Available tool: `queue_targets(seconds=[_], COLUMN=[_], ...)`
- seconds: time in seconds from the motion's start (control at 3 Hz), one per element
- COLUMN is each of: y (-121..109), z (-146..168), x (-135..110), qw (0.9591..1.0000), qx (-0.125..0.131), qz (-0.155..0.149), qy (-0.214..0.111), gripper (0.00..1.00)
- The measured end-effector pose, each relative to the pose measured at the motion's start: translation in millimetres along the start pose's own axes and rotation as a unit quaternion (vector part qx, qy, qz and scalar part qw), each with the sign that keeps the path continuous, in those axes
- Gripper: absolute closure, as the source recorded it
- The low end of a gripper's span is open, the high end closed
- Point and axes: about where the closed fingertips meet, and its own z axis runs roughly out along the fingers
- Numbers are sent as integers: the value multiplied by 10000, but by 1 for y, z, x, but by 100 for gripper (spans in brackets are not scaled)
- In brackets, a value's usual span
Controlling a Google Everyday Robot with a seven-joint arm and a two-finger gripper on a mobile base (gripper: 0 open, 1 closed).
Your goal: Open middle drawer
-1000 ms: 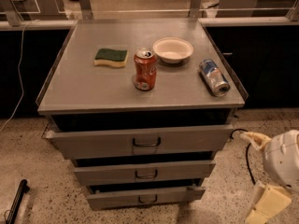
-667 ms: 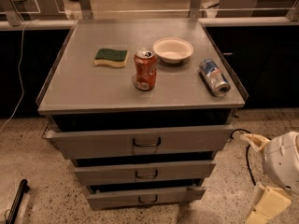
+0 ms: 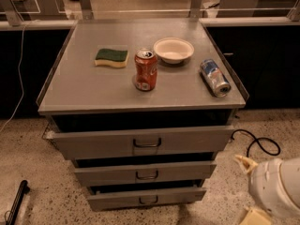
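The middle drawer (image 3: 146,173) is the second of three grey fronts on the metal cabinet, with a small dark loop handle (image 3: 147,175). It stands slightly ajar, with a dark gap above it. My gripper (image 3: 253,191) is at the lower right corner of the camera view, a white rounded body with cream parts. It is to the right of the cabinet, at about the height of the middle and bottom drawers, and touches nothing.
The top drawer (image 3: 140,142) and bottom drawer (image 3: 146,198) are also slightly ajar. On the cabinet top (image 3: 84,86) are a green sponge (image 3: 111,56), a red can (image 3: 146,70), a white bowl (image 3: 173,49) and a lying blue can (image 3: 215,77). A black cable (image 3: 260,144) lies on the floor at right.
My gripper has dropped lower at the right edge of the view. The drawers and the things on top have not moved.
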Motion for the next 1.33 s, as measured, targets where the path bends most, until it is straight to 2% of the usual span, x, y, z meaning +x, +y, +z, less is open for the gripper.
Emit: queue_targets(seconds=[0.33, 0.67, 1.0, 1.33], y=[15, 15, -16, -15], z=[33, 61, 90, 92], x=[24, 50, 65, 64], qw=[9993, 9974, 9930, 9930], qx=[-51, 224, 709, 732], qz=[339, 646, 907, 899], qy=[-164, -216, -245, -245], gripper=[0, 0, 0, 0])
